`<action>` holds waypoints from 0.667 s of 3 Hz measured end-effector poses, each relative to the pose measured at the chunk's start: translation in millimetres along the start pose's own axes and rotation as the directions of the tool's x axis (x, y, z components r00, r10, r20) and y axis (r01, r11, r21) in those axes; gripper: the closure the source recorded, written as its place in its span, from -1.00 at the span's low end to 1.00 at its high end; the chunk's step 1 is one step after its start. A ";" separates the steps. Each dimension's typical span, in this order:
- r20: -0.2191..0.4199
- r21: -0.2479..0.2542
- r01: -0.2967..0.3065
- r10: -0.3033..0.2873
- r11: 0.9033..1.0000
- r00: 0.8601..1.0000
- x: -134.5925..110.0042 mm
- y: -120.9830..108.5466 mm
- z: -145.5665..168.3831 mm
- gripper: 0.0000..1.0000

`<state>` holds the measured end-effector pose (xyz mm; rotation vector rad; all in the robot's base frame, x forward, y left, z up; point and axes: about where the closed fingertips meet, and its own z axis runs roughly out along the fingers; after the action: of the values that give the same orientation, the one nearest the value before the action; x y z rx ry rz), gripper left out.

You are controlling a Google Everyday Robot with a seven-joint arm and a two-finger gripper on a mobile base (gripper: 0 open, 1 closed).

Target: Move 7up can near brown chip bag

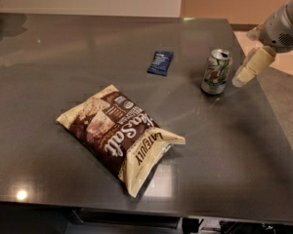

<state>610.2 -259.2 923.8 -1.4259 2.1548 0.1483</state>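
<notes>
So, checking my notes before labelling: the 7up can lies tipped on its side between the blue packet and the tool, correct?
Not quite. The camera view shows the 7up can standing upright, not tipped over. The rest holds: it is between the blue packet and the tool, which hovers close beside the can.
</notes>
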 end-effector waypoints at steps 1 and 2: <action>0.030 -0.028 -0.013 0.014 1.000 0.999 -0.1 -4.0 14.7 -1.00; 0.067 -0.066 -0.009 0.013 0.998 0.998 -5.1 -0.2 27.0 -1.00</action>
<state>622.1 -244.9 903.6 -1.4252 2.1205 0.2698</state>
